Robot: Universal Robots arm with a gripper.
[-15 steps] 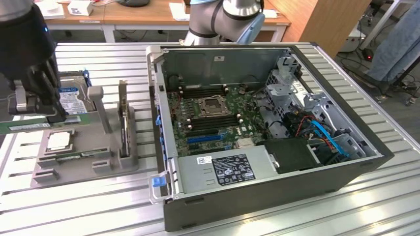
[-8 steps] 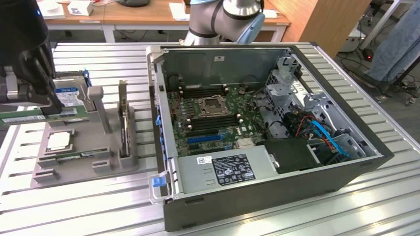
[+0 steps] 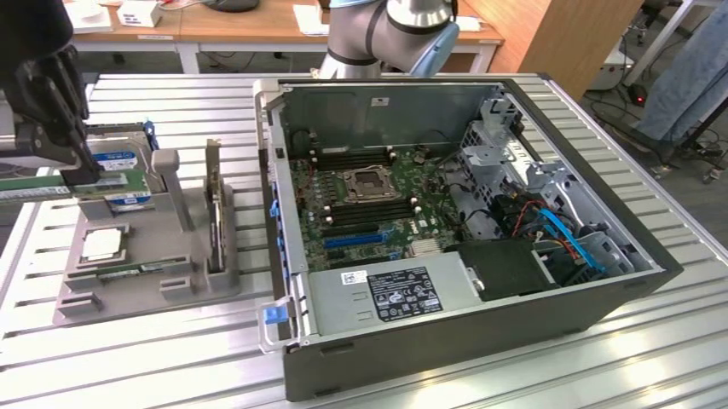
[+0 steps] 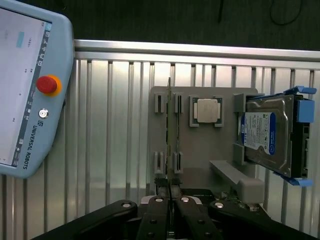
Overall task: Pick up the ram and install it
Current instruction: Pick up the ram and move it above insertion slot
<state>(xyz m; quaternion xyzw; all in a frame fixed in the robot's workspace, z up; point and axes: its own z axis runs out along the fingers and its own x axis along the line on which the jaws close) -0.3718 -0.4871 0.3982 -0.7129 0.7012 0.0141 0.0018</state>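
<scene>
The ram (image 4: 170,130) is a thin green stick standing on its edge in the slots of a grey fixture tray (image 4: 200,150), beside the square silver processor chip (image 4: 207,110). In the exterior view the ram (image 3: 139,271) lies near the front of the tray (image 3: 136,290). My gripper (image 4: 170,202) hangs above the tray, in line with the stick, its black fingers (image 4: 156,220) pressed together with another ram stick between them. At the exterior view's far left the gripper (image 3: 75,169) is well above the tray. The open computer case (image 3: 455,213) shows its motherboard (image 3: 364,196).
A silver hard drive (image 4: 267,135) with a blue-white label leans at one end of the tray. A thin upright card (image 3: 213,204) stands between tray and case. A teach pendant (image 4: 27,85) lies on the ribbed metal table (image 4: 115,130). The arm's base (image 3: 393,34) is behind the case.
</scene>
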